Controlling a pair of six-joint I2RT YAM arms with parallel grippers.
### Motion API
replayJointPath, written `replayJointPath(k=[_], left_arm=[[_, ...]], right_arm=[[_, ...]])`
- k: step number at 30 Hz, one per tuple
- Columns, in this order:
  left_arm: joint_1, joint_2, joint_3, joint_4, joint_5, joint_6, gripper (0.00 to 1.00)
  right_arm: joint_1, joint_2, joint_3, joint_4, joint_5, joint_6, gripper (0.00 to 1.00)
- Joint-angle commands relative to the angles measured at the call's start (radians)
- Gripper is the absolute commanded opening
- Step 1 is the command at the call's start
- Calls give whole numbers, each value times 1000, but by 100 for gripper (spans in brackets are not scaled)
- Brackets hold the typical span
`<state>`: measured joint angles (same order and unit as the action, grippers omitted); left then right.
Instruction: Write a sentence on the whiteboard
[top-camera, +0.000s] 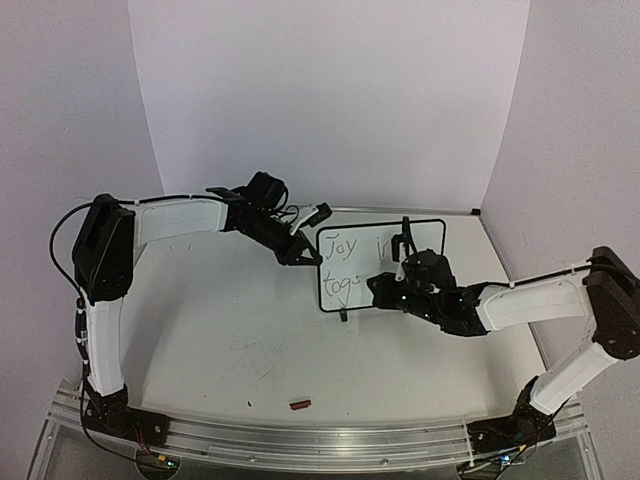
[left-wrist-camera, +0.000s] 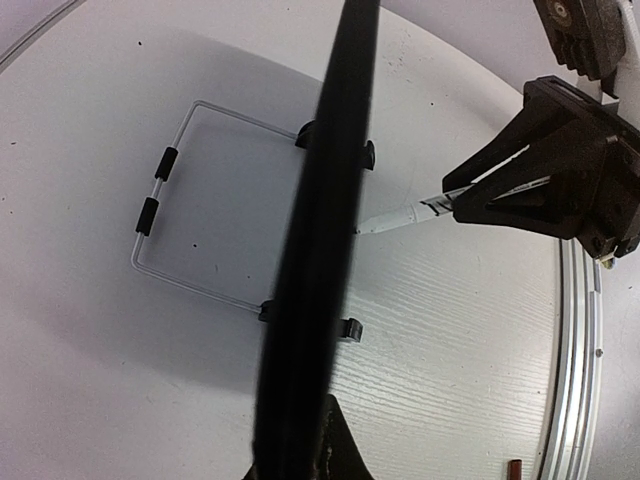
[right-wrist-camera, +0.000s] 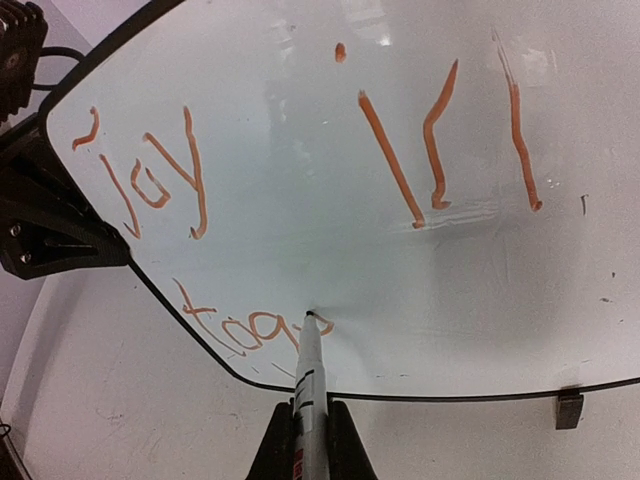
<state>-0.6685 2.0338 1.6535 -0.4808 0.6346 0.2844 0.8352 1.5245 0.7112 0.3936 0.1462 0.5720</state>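
The whiteboard (top-camera: 360, 268) stands upright at mid-table, propped on a wire stand (left-wrist-camera: 190, 200). My left gripper (top-camera: 306, 255) is shut on its left edge; in the left wrist view the board is a dark edge-on bar (left-wrist-camera: 330, 200) rising from my jaws (left-wrist-camera: 305, 458). My right gripper (right-wrist-camera: 308, 450) is shut on a grey marker (right-wrist-camera: 310, 380) whose tip touches the board face (right-wrist-camera: 450, 290). The sentence (right-wrist-camera: 390, 160) reads "Joy in" on the upper line and "tog" below, in orange strokes. The marker tip sits just after the "g".
A small red cap (top-camera: 300, 405) lies on the table near the front rail (top-camera: 320, 440). White walls close in the back and sides. The tabletop (top-camera: 230, 340) shows faint old scribbles. One black foot of the board (right-wrist-camera: 568, 408) rests on the table.
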Motion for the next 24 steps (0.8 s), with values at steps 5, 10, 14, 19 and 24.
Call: replayJointPath(k=[5, 10, 14, 19, 24], left_arm=[[4, -27, -17, -42, -47, 24, 0], [4, -27, -17, -43, -48, 25, 0], [4, -27, -17, -43, -49, 25, 0], [4, -29, -18, -43, -49, 25, 0], [4, -30, -18, -44, -49, 25, 0]], right_arm=[[-5, 47, 36, 33, -19, -5, 0], [-4, 59, 23, 33, -22, 9, 0], [-5, 67, 7, 33, -22, 21, 0], [-4, 74, -5, 30, -14, 31, 0], [-5, 75, -5, 20, -3, 33, 0]])
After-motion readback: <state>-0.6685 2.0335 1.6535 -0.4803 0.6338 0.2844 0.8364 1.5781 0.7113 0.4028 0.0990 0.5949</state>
